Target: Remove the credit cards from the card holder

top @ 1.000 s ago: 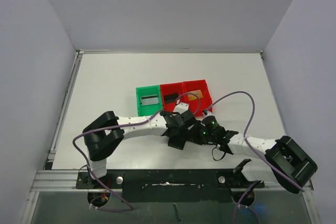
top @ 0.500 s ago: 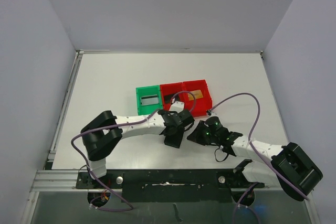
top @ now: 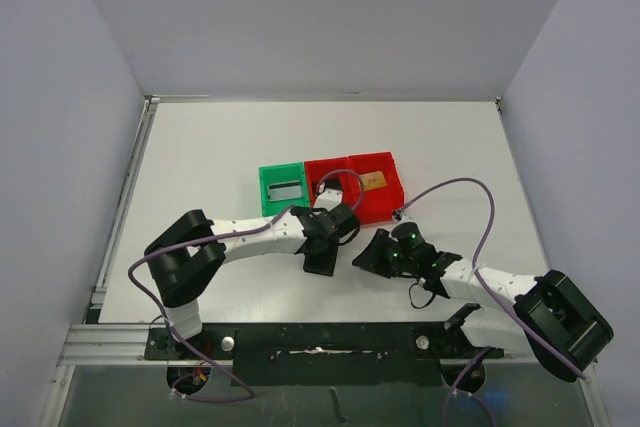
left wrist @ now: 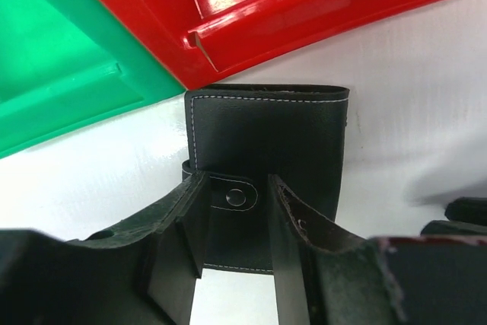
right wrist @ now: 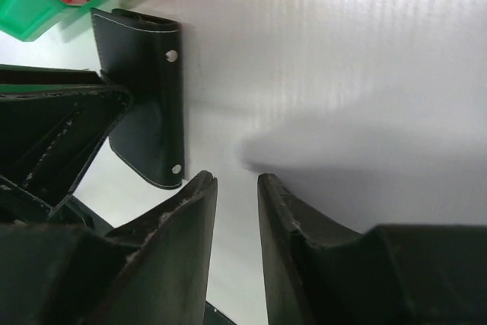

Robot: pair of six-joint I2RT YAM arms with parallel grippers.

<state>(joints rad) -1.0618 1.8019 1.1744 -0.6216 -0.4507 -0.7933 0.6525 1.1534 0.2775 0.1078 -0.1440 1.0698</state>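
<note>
The right gripper [right wrist: 234, 184] has barely moved vs a sec ago, and it's now clear of the card holder [left wrist: 266, 135]. Its jaws are cracked a bit wider than before, a slim gap w/ nothing in it, only bare table [top: 200, 167] showing thru. The left gripper [left wrist: 236, 188] goes the other way: jaws narrower than a sec ago, roughly a quarter open, straddling the closure tab [left wrist: 234, 197] but not visibly pinching it afaict. The holder is folded shut, flat on the table just beside the near walls of the green bin [top: 262, 192] and middle red bin [top: 312, 172]. Top view has the greyish card [top: 285, 189] in the green bin, black card [top: 325, 187] in the middle red, and tan-gold card [top: 375, 182] in the right red bin [top: 397, 187]. So imo the cards are already out and this is wrap-up on the holder.
</note>
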